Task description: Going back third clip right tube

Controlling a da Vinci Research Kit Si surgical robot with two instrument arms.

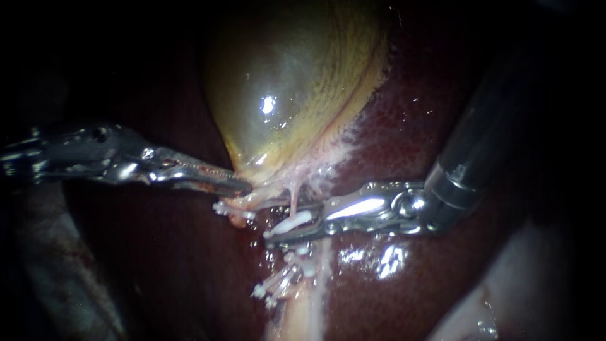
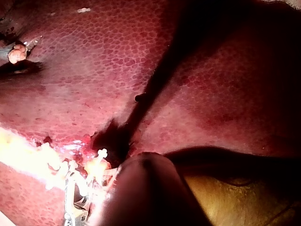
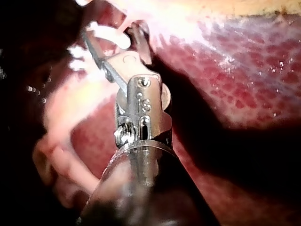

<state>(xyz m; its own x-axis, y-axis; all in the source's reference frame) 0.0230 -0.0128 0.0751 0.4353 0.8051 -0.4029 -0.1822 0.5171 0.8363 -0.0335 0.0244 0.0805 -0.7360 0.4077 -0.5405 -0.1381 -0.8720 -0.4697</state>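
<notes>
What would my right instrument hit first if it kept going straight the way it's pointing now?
Probably the white clip lying between the right instrument's open jaws, beside the thin pale tube. Beyond it sits a second clip; depth is hard to judge.

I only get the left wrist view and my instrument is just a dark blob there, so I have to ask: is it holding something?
Observer: Yes. In the endoscope view, the left instrument has its jaws shut on the narrow lower end of the gallbladder.
Operator: Is the shiny thing beside it open?
Observer: That is the right instrument, reaching in over the liver. Its jaws are open, with a white clip between them.
Operator: Any more clips? It's all glare for me.
Observer: Yes, a cluster of white clips sits farther down, beside the pale tube.
</notes>
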